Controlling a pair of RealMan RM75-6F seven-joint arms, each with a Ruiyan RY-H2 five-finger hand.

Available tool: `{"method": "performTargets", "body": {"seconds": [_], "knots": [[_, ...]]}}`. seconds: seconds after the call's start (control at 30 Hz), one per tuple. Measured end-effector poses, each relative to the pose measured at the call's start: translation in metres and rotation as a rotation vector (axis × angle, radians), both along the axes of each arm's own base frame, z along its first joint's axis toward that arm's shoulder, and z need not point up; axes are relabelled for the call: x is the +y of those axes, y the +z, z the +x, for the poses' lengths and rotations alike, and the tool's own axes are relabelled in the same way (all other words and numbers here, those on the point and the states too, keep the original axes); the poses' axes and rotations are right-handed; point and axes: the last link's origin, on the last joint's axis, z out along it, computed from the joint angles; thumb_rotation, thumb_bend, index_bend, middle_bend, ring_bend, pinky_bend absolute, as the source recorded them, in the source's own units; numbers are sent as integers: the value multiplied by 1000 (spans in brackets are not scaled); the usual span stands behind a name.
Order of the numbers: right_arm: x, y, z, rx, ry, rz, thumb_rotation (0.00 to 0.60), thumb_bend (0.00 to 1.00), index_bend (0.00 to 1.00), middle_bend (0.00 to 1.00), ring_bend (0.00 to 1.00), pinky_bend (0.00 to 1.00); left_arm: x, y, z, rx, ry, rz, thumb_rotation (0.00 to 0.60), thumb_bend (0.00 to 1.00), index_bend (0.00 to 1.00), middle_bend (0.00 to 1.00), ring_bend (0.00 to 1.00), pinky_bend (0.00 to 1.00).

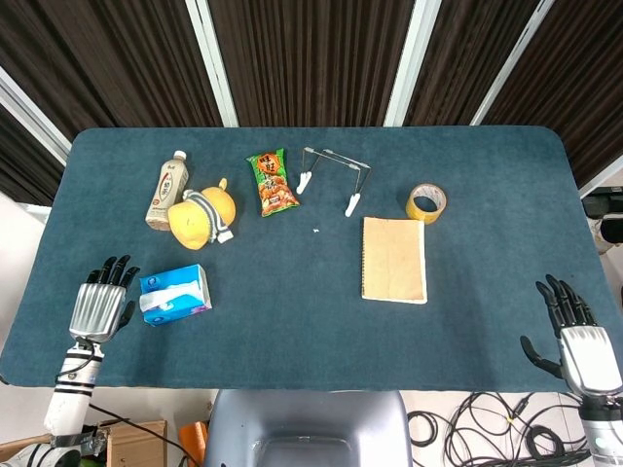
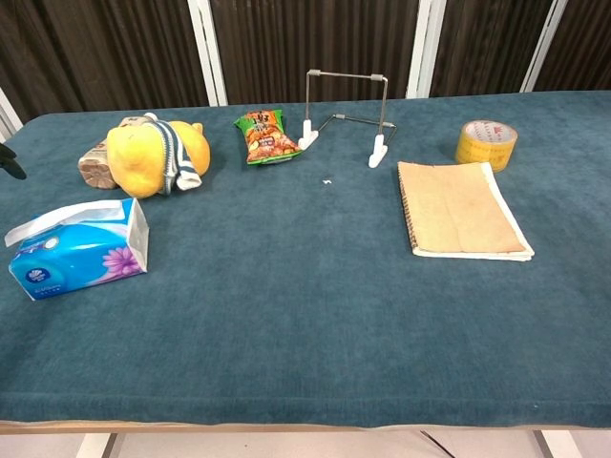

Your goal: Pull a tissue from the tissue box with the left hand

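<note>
Left hand: held empty, fingers spread, at the table's left front edge, just beside the box. Tissue: seen lying flopped over the box's top; best pinched low and drawn straight up. Table: blue cloth; dark slatted wall behind. Right hand: empty, fingers apart, off the right front corner

I see a blue tissue box with a purple flower print on my dark teal table, a yellow plush toy in a grey-and-white striped scarf, a tan notebook, yellow tape.
</note>
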Motion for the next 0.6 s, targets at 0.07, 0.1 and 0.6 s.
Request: {"method": "performTargets", "body": {"seconds": [0.07,0.1,0.6], "knots": [[0,0,-1,-2,-1,2,600,271,36,0,0,143,-1,-1,-1,-4,16,-6,600,363,304,106,94,337],[0,0,-1,-3,-1,2,600,271,36,0,0,143,-1,-1,-1,-6,20,-10,600,363,307,103,93,336],[0,-1,-4,-14,-21,22,600,271,36,0,0,145,-3,-15,10,-74,-4,-37,600,314,358,45,60,332]]}}
